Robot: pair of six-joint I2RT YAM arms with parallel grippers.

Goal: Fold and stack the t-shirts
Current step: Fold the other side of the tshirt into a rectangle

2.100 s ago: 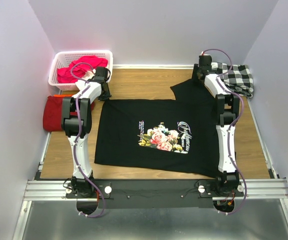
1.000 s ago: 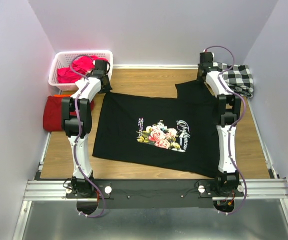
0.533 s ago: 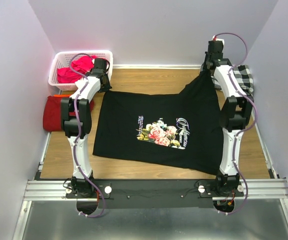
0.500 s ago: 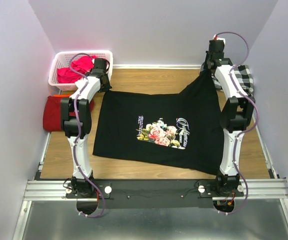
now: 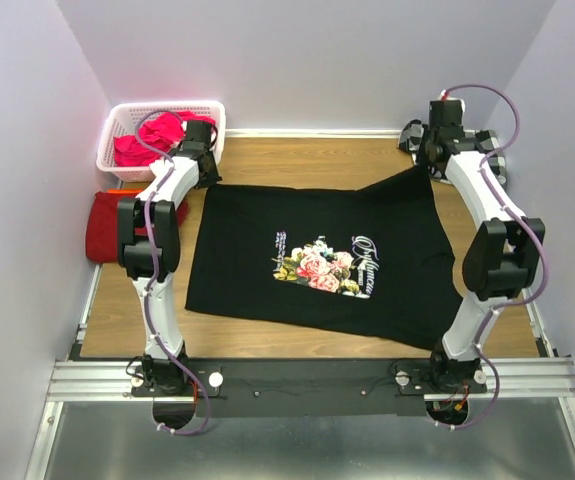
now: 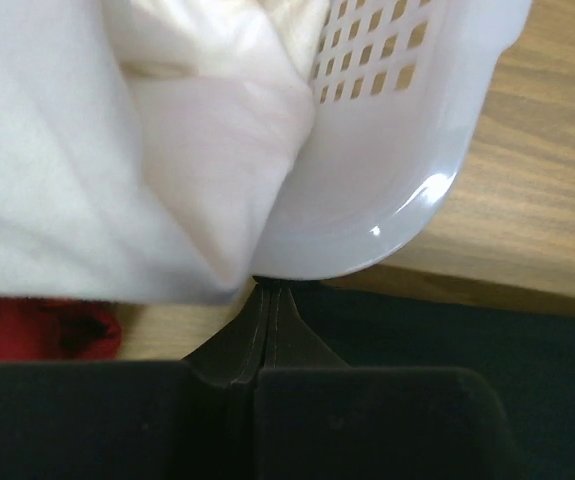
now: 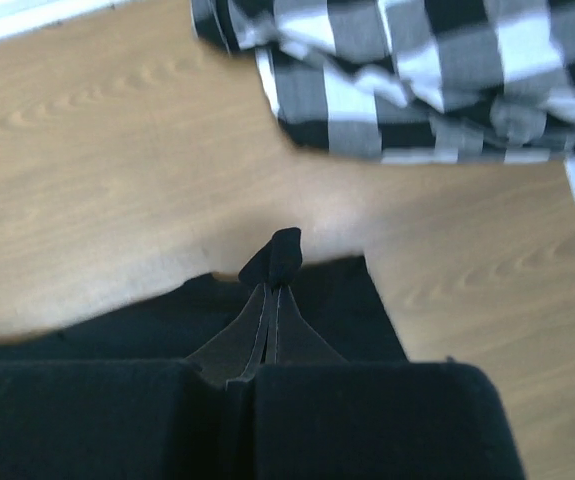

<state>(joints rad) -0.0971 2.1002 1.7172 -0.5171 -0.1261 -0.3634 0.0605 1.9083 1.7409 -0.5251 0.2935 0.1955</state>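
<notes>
With left hand [image 6: 270,300] and right hand [image 7: 272,298] clenching its far corners, pulling the limp, light black t-shirt [image 5: 317,225] taut.

We note that the right gripper [image 5: 430,166], pinched on the black t-shirt [image 5: 257,250], has risen and swung out to the right, drawing the far right corner open. The folded-over flap there is gone, and the far edge now runs nearly straight. The left gripper [image 5: 207,180] has drawn its corner slightly nearer the basket [image 5: 117,120].
</notes>
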